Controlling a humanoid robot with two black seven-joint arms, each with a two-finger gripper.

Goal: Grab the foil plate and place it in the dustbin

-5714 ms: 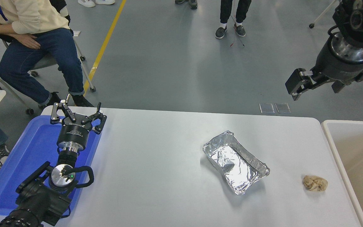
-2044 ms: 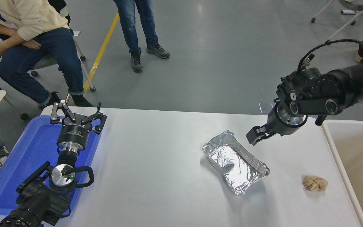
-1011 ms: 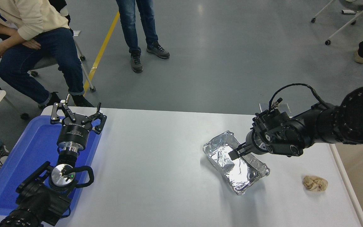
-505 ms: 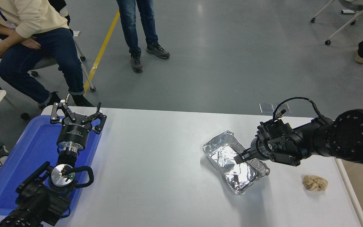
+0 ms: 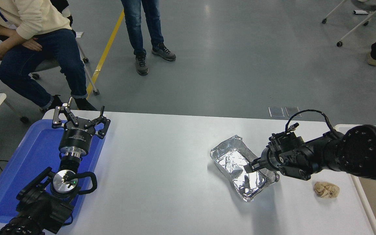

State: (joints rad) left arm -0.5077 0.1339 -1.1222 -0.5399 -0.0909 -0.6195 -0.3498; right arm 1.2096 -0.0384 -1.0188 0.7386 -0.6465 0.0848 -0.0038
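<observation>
Descent complete: my right end effector [image 5: 250,167] has dropped from above the surface [image 5: 162,169] to the foil plate's [image 5: 240,174] right rim. Finger spread: cannot tell. Plate unlifted; dustbin [image 5: 357,186] right. Left end effector [image 5: 80,119] parked, spread.

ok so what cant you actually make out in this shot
All in the head view:
- Right gripper: its fingertips show past the wrist, but open, shut or gripping the foil plate is unclear.
- Dustbin: mostly behind the right arm and cut by the right edge.
- Left gripper: parked over the blue tray, plainly open.
</observation>
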